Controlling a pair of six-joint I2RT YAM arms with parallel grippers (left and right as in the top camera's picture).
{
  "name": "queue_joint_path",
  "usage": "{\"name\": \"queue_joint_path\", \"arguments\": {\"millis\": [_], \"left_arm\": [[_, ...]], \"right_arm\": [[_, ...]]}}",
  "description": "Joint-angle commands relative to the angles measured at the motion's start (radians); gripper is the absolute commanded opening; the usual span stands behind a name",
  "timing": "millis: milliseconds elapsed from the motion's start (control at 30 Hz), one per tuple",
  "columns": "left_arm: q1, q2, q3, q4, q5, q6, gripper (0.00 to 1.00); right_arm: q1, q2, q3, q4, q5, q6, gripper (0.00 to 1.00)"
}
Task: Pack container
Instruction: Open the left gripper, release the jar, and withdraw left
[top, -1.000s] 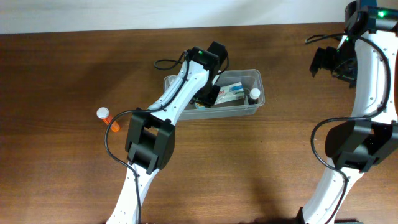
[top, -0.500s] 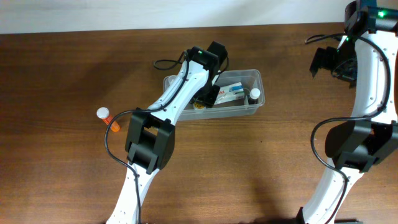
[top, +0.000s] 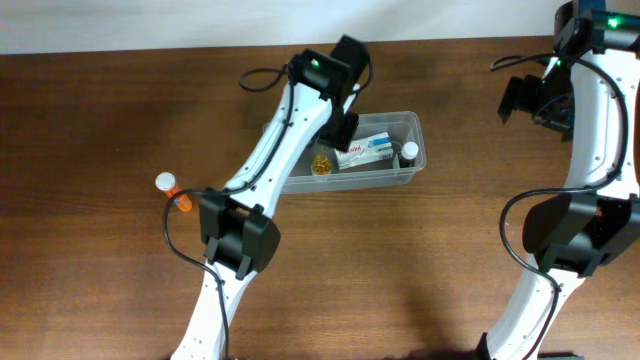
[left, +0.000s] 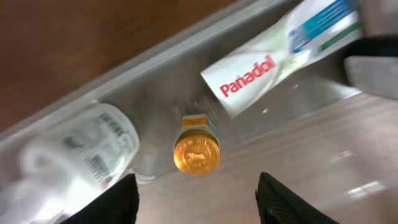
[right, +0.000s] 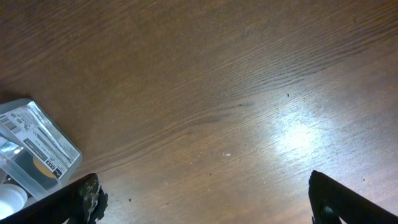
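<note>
The clear container (top: 412, 176) stands on the table at centre back. Inside it lie a small amber bottle (top: 321, 165), a Panadol box (top: 365, 149) and a white-capped bottle (top: 409, 153). In the left wrist view the amber bottle (left: 196, 150) stands just beyond my fingertips, with the Panadol box (left: 280, 56) and a white labelled bottle (left: 93, 146) to either side. My left gripper (left: 198, 202) is open and empty above the container. My right gripper (right: 205, 199) is open and empty over bare table at the far right (top: 525, 98).
An orange pill bottle with a white cap (top: 174, 192) lies on the table to the left of the container. A clear corner of the container (right: 31, 146) shows at the left edge of the right wrist view.
My left gripper has lifted up and back out of the container. The amber bottle now stands free in the container. The right arm has not moved.
</note>
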Motion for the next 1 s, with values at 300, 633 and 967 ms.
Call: {"name": "queue_joint_path", "arguments": {"millis": [300,633,967], "left_arm": [[0.12,-0.035,0.282,-0.131,-0.007,-0.002,0.66],[0.232,-0.217,0.189,-0.131,-0.021,0.018,0.7],[0.417,-0.489,-0.215,-0.131,-0.094,-0.019,0.87]], "right_arm": [[-0.006,-0.003,0.0,0.0,0.011,0.008,0.98],[-0.006,-0.003,0.0,0.0,0.011,0.008,0.98],[-0.006,-0.003,0.0,0.0,0.011,0.008,0.98]]}}
